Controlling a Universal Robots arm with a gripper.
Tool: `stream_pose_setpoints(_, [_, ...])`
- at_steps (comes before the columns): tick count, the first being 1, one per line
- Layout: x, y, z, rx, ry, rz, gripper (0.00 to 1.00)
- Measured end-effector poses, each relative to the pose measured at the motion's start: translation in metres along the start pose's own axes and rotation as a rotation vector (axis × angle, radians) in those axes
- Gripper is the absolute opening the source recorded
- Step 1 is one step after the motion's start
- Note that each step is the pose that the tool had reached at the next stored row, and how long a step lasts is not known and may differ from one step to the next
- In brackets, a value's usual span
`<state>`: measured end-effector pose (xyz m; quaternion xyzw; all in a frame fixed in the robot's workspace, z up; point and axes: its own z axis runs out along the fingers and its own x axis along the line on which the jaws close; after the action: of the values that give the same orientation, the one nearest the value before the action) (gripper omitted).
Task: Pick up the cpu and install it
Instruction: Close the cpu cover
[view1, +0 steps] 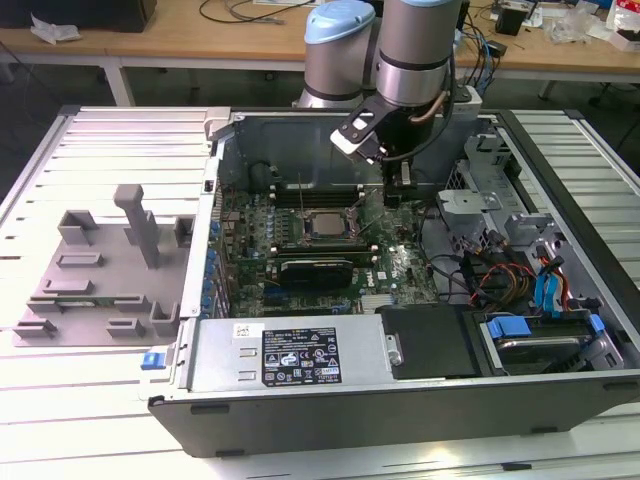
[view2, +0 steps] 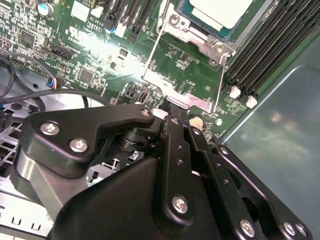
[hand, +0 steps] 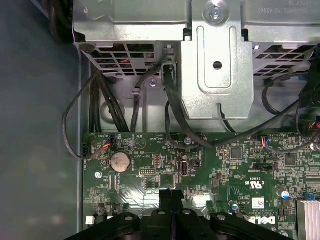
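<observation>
The cpu (view1: 322, 224), a flat square with a silver top, lies in the motherboard socket inside the open computer case; in the second wrist view the cpu (view2: 220, 11) has the socket's metal frame (view2: 187, 82) swung open toward my fingers. My gripper (view1: 393, 197) hangs over the green board to the exterior view's right of the socket. Its black fingers are pressed together with nothing between them, and the gripper (view2: 169, 106) tip is at the outer edge of that frame. In the first wrist view the gripper (hand: 171, 194) is just above the board.
Black memory slots (view2: 260, 55) run beside the socket. A steel bracket (hand: 217, 75), black cables (hand: 115, 105) and a coin battery (hand: 120, 161) lie past the gripper. A drive cage (view1: 540, 340) and power supply (view1: 300, 355) line the case; a grey moulded tray (view1: 100, 270) sits outside.
</observation>
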<state>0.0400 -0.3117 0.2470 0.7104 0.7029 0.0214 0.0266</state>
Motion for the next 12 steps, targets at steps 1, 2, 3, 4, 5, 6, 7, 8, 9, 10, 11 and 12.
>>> stream_pose_setpoints(1, [0.0007,-0.0035,-0.0002,0.0,0.0003,0.0,0.11])
stream_pose_setpoints(2, [0.0019,-0.008,-0.0005,0.0001,0.0003,0.0,0.11])
stream_pose_setpoints(3, [0.0033,-0.0129,-0.0008,0.0001,0.0004,0.0,0.11])
stream_pose_setpoints(4, [0.0043,-0.0165,-0.0011,0.0,0.0004,0.0,0.11])
stream_pose_setpoints(5, [0.0051,-0.019,-0.0012,0.0,0.0003,0.0,0.11])
stream_pose_setpoints(6, [0.0058,-0.0213,-0.0014,0.0,0.0003,0.0,0.11])
stream_pose_setpoints(7, [0.0074,-0.0261,-0.0018,0.0,0.0003,0.0,0.11])
stream_pose_setpoints(8, [0.0095,-0.033,-0.0023,0.0,0.0002,0.0,0.11])
stream_pose_setpoints(9, [0.0107,-0.0374,-0.0025,0.0001,0.0003,0.0,0.11])
stream_pose_setpoints(10, [0.0118,-0.0414,-0.0028,0.0,0.0003,0.001,0.11])
stream_pose_setpoints(11, [0.0132,-0.0462,-0.0031,0.0,0.0003,0.001,0.11])
stream_pose_setpoints(12, [0.0139,-0.049,-0.0033,0.0,0.0003,0.001,0.11])
